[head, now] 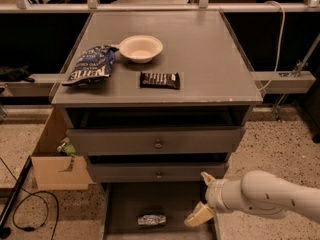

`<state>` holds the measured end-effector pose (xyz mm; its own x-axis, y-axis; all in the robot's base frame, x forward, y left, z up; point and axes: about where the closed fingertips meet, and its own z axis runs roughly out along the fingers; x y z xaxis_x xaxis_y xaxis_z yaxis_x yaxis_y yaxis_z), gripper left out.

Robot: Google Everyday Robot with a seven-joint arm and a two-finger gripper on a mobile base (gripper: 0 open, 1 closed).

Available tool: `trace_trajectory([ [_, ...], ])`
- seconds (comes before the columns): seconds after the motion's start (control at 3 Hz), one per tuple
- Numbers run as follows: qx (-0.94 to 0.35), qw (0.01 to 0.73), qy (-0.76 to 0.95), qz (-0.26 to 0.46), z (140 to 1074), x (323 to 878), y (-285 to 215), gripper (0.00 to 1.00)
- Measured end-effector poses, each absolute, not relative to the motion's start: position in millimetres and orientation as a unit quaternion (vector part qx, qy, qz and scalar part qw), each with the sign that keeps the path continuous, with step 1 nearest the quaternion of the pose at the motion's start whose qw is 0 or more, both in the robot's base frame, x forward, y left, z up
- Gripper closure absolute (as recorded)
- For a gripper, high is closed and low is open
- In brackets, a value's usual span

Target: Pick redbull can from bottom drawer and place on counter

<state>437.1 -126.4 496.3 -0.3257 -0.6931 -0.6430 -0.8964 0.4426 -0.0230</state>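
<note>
- Gripper [204, 198]: sits low at the right front of the cabinet, over the right edge of the bottom drawer [131, 200]. The white arm [280, 200] comes in from the right edge of the view.
- Pincer state: the two pale fingers [200, 215] are spread wide, one up and one down, with nothing between them.
- Redbull can [152, 219]: lies on its side on the grey floor of the bottom drawer, near the front and roughly mid-width. It is left of the lower finger and not touching it.
- Bottom drawer: pulled out, floor exposed. The can is the only item visible in it.
- Counter [205, 49]: carries three items towards its left and front.
- Blue chip bag [90, 66]: lies flat at the left edge of the counter.
- Cream bowl [140, 47]: upright, just right of the bag and further back.
- Dark candy bar [160, 80]: lies flat in front of the bowl, near the front edge, apart from both bag and bowl.
- Upper drawer [158, 141] and middle drawer [159, 173]: each has a round knob at centre, and both stand slightly out from the cabinet.
- Cardboard box [55, 170]: on the floor left of the cabinet, with something green [66, 147] inside.
- Dark cable [30, 215]: loops on the speckled floor in front of the box.
</note>
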Motion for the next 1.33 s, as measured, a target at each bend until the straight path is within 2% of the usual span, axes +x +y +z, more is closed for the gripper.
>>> trace_trajectory([
  [0.67,-0.491,0.307,0.801,0.153,492.3,448.7,-130.6,0.0],
  [1.33,-0.523,0.337,0.758,0.196,455.6,467.9,-114.3,0.0],
])
